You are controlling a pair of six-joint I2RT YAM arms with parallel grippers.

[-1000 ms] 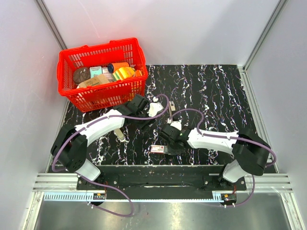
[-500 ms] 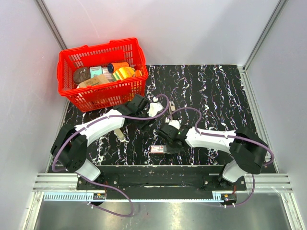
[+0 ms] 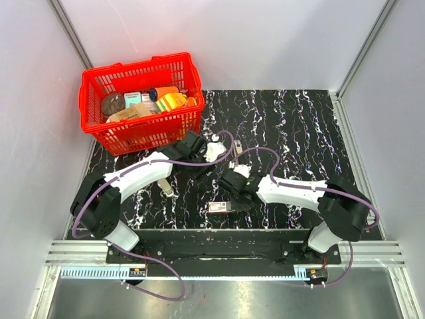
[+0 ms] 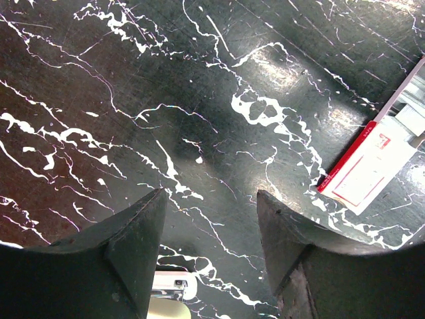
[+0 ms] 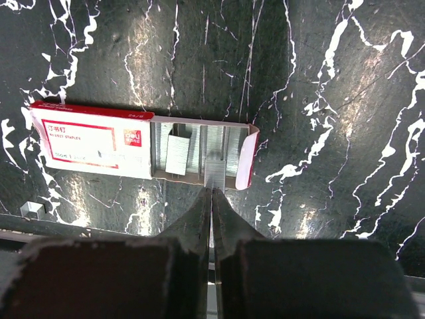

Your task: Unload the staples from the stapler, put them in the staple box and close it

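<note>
1. Surface [image 3: 299,133]: black slab with white marbling. I work both arms from its near edge.
2. Stapler [image 3: 166,187]: slim grey-beige bar lying flat on the left half of the surface, beside the left forearm and nearer than the left hand. In the left wrist view only its pale end with a silvery metal part [image 4: 169,292] shows, at the bottom edge, low between the fingers.
3. Left hand [image 4: 209,194]: jaws about half open and gripping nothing. I see only bare surface between the two dark fingers [image 4: 133,239]. It hangs over the surface just near of the basket.
4. Right hand [image 5: 212,191]: jaws pressed together, tips at the near rim of the carton's open tray, against a strip of staples there. I cannot tell whether anything is pinched between them.
5. Staple carton [image 5: 99,143]: flat white sleeve with red edging, lying near the middle of the near edge. Its inner tray is pulled out to the right in the right wrist view.
6. Staples [image 5: 178,153]: silvery strips in the open tray, one standing higher than the rest.
7. Silvery piece [image 5: 30,209]: small, loose on the surface, just beside the carton's closed end.
8. Red-edged white card [image 4: 368,169]: at the right edge of the left wrist view. I cannot tell whether it is the same carton.
9. Basket [image 3: 96,76]: red plastic, at the far left corner, filled with mixed goods.
</note>
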